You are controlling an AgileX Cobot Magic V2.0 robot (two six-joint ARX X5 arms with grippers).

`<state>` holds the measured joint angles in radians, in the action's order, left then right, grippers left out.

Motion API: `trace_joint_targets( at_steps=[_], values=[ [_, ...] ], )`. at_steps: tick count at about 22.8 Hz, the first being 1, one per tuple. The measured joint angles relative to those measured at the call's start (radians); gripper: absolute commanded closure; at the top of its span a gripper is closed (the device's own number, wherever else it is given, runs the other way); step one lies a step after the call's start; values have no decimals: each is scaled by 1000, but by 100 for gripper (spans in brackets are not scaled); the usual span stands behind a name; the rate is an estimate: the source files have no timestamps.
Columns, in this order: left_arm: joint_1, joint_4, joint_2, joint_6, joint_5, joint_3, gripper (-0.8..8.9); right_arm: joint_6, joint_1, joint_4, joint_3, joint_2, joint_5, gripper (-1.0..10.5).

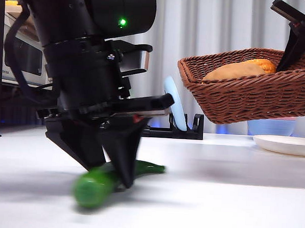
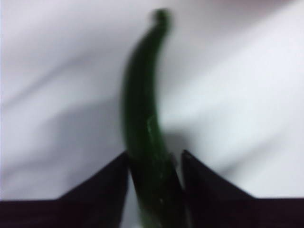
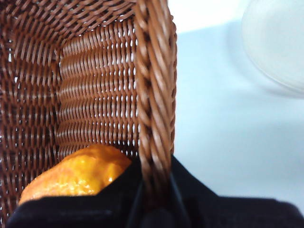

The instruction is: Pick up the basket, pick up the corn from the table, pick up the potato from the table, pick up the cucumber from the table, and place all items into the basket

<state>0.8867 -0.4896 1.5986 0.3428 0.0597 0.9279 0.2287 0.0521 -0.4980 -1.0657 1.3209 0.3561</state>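
Between closing fingers of left gripper (image 2: 154,164): glossy dark green cucumber (image 1: 100,180) on white table (image 1: 230,200) | right gripper (image 3: 154,183) gripping lifted reddish-brown wicker basket (image 1: 255,96) rim, far right.

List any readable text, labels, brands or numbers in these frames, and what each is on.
None can be read.
Left hand, closing on the cucumber: no markings show.
Basket, held off the table by the right hand: plain wicker.
White plate: no print visible.
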Motion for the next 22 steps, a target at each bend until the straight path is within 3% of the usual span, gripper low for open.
trace_joint_targets(
  at_steps=[4, 7, 13, 15, 18, 22],
  values=[
    [4, -106, -43, -41, -14, -1, 821, 0, 0, 0, 0, 0, 0, 958],
    [12, -186, -125, -90, -86, -1, 821, 0, 0, 0, 0, 0, 0, 958],
    [13, -232, -353, -228, -521, 23, 821, 0, 2, 0, 0, 0, 0, 958],
    [17, -162, -418, -249, -598, 55, 821, 5, 15, -4, 0, 0, -1, 958],
    [16, -5, -483, -253, -579, 105, 821, 11, 47, -22, 0, 0, 0, 958],
    [3, 206, -494, -235, -409, 149, 821, 11, 103, -50, 0, 0, 0, 958]
  ],
)
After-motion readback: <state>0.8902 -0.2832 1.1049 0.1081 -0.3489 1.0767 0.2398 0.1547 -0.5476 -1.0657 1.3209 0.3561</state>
